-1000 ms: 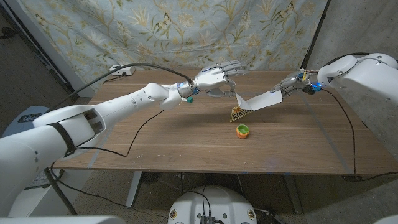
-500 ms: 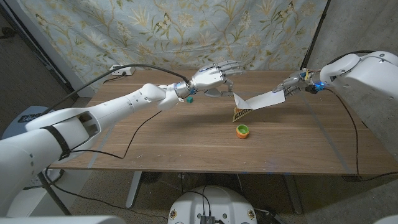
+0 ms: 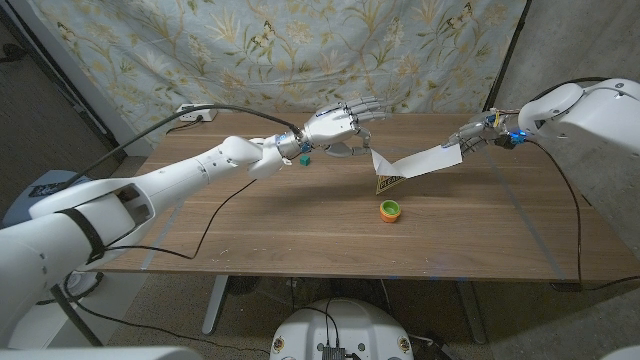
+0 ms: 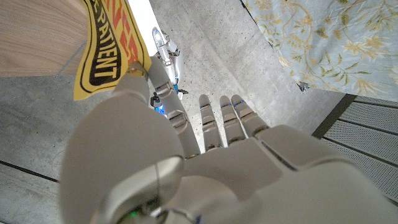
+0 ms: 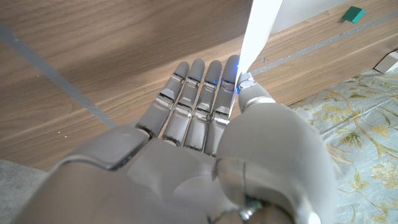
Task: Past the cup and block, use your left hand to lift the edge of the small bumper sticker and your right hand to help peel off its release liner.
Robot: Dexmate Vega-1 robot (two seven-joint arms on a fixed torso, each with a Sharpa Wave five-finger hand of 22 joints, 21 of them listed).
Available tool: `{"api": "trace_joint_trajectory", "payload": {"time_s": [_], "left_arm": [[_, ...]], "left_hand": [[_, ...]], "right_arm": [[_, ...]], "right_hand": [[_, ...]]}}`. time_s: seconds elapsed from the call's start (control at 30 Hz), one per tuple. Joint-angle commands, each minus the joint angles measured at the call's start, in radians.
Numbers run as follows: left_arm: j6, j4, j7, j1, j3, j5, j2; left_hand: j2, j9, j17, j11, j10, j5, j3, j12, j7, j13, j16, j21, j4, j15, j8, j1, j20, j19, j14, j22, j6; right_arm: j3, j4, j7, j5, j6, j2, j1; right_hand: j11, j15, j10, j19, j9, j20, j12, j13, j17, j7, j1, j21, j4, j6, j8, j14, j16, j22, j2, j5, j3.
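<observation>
My left hand (image 3: 340, 124) is raised over the table's far middle. In the left wrist view its thumb (image 4: 134, 78) pinches the edge of the yellow bumper sticker (image 4: 104, 48). The sticker (image 3: 388, 182) hangs tilted just above the wood. The white release liner (image 3: 420, 160) stretches from the sticker's top to my right hand (image 3: 472, 133), which pinches its far end. In the right wrist view the liner (image 5: 258, 31) runs up from between the thumb and fingers (image 5: 205, 93). A small orange and green cup (image 3: 390, 210) stands in front of the sticker. A green block (image 3: 305, 158) lies under my left wrist.
A black cable (image 3: 230, 195) trails across the table's left half from my left arm. A white power strip (image 3: 195, 113) sits at the far left edge. A floral curtain (image 3: 280, 50) hangs close behind the table. The green block (image 5: 355, 14) also shows in the right wrist view.
The left hand has drawn slightly to the left with the sticker's edge. The right hand has shifted a little to the right, keeping the liner stretched between them.
</observation>
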Motion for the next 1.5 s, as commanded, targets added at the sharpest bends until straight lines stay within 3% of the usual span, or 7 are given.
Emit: {"api": "trace_joint_trajectory", "payload": {"time_s": [0.03, 0.53, 1.5], "left_arm": [[-0.002, -0.026, -0.014, 0.020, -0.026, 0.007, 0.020], [-0.002, -0.048, -0.017, 0.041, -0.051, 0.010, 0.040], [0.010, -0.135, -0.034, 0.119, -0.128, 0.009, 0.120]], "left_hand": [[-0.003, 0.003, 0.002, -0.005, 0.006, 0.001, -0.006, 0.006, -0.003, 0.004, 0.005, 0.005, -0.001, -0.001, 0.006, -0.006, -0.009, 0.004, 0.011, 0.002, 0.003], [-0.003, 0.002, 0.002, -0.006, 0.008, 0.001, -0.006, 0.006, -0.004, 0.004, 0.005, 0.005, -0.001, -0.002, 0.007, -0.007, -0.009, 0.004, 0.012, 0.002, 0.005], [-0.005, 0.001, 0.002, -0.009, 0.014, 0.002, -0.006, 0.006, -0.005, 0.004, 0.006, 0.004, -0.001, -0.011, 0.009, -0.009, -0.011, 0.004, 0.022, 0.002, 0.002]], "right_arm": [[-0.007, -0.006, 0.012, -0.016, -0.007, -0.010, 0.017], [0.004, -0.013, -0.002, -0.015, -0.026, -0.019, 0.011], [-0.033, -0.014, 0.028, -0.061, -0.073, -0.018, 0.058]], "right_hand": [[-0.004, -0.066, 0.004, 0.004, 0.000, -0.005, 0.004, 0.006, 0.006, -0.004, 0.009, 0.002, -0.001, -0.002, 0.005, 0.009, 0.005, 0.003, 0.004, 0.006, -0.004], [-0.005, -0.070, 0.004, 0.007, -0.001, -0.006, 0.006, 0.013, 0.009, -0.005, 0.013, 0.002, -0.002, -0.003, 0.007, 0.016, 0.008, 0.003, 0.005, 0.006, -0.007], [-0.007, -0.072, 0.003, 0.009, 0.000, -0.006, 0.009, 0.026, 0.011, -0.005, 0.016, 0.003, -0.001, -0.004, 0.012, 0.019, 0.006, 0.003, 0.006, 0.006, -0.011]]}}
